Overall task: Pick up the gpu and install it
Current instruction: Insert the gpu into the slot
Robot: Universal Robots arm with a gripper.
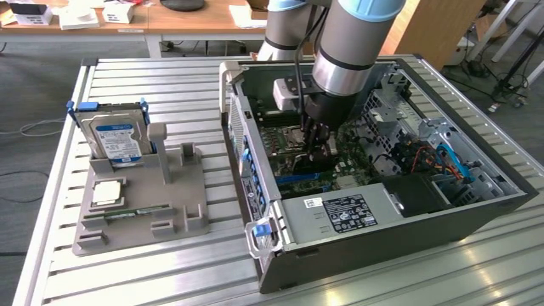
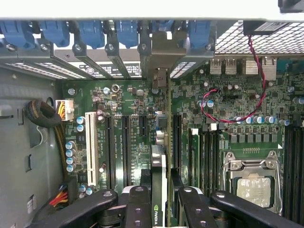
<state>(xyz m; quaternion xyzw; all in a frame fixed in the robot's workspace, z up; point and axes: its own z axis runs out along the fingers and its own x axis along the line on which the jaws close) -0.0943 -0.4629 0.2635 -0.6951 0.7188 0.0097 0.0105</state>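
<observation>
Deep inside the open computer case (image 1: 476,210), the gripper (image 1: 320,148) hangs over the motherboard (image 2: 137,142), its fingers (image 2: 137,204) clamped on the gpu (image 2: 160,180). The card stands edge-on, its metal bracket (image 2: 161,52) up against the case's rear slot openings. Doing this well looks like keeping the card upright and square to the long slot, bracket seated, pressing evenly without tilt.
</observation>
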